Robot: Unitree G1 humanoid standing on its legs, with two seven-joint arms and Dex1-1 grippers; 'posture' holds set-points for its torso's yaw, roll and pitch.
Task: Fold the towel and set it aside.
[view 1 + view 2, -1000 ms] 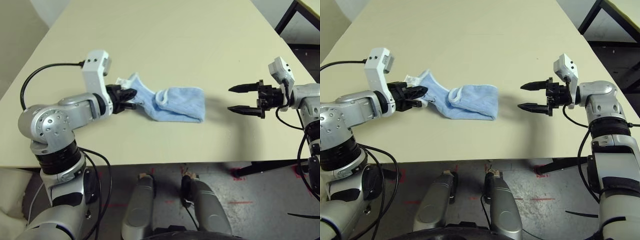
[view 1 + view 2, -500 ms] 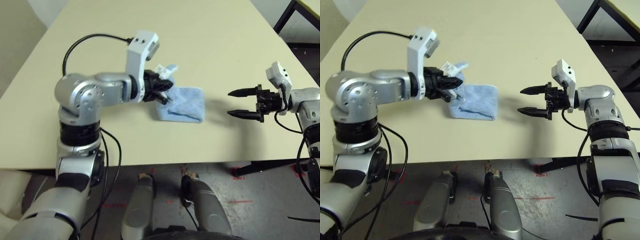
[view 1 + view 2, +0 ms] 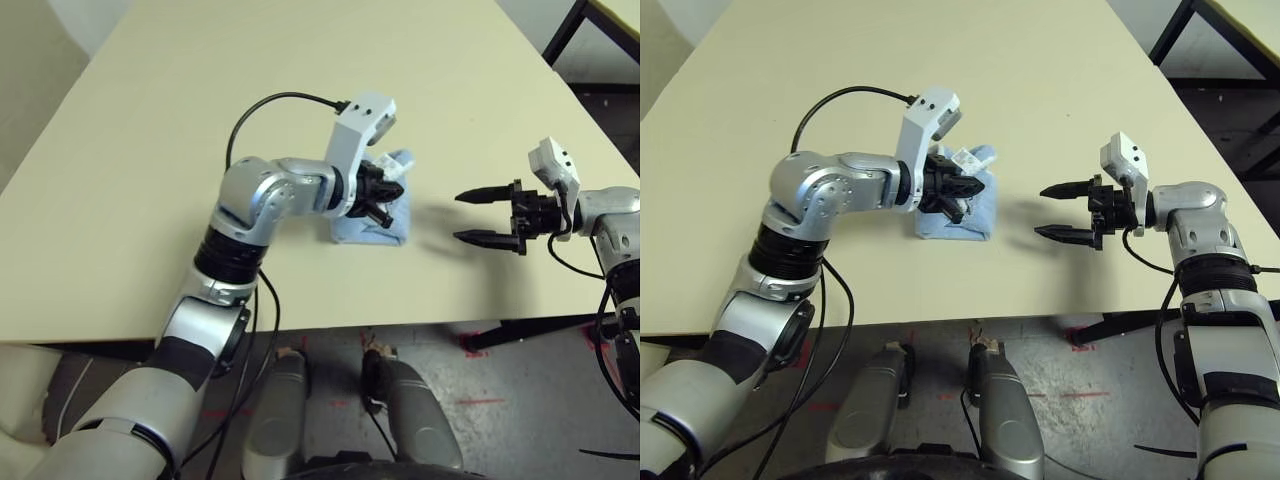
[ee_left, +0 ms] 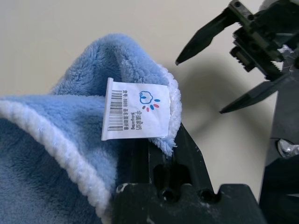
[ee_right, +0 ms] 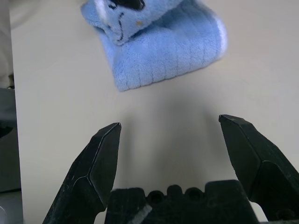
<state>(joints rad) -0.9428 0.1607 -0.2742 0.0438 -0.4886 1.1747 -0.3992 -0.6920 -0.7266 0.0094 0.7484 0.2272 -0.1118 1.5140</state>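
Note:
The towel [image 3: 388, 229], light-blue terry with white edging, lies bunched and doubled over near the middle of the table [image 3: 200, 120]. My left gripper [image 3: 386, 194] hovers just above it, shut on the towel's lifted corner. In the left wrist view that corner [image 4: 70, 121] drapes over a black finger [image 4: 187, 151], with the white label [image 4: 135, 109] facing the camera. My right gripper [image 3: 480, 215] stands open a short way to the right of the towel, its fingers pointing at it and holding nothing. In the right wrist view the towel [image 5: 159, 56] lies ahead of the spread fingertips [image 5: 110, 135].
The cream table's front edge [image 3: 330, 325] runs just below both arms, with floor beyond it. A black frame [image 3: 565, 30] stands off the far right corner. A black cable [image 3: 270, 105] loops above my left forearm.
My left arm has swung right, carrying the towel's left end over onto its right half, so the towel is now a shorter, doubled bundle. The right gripper has barely moved.

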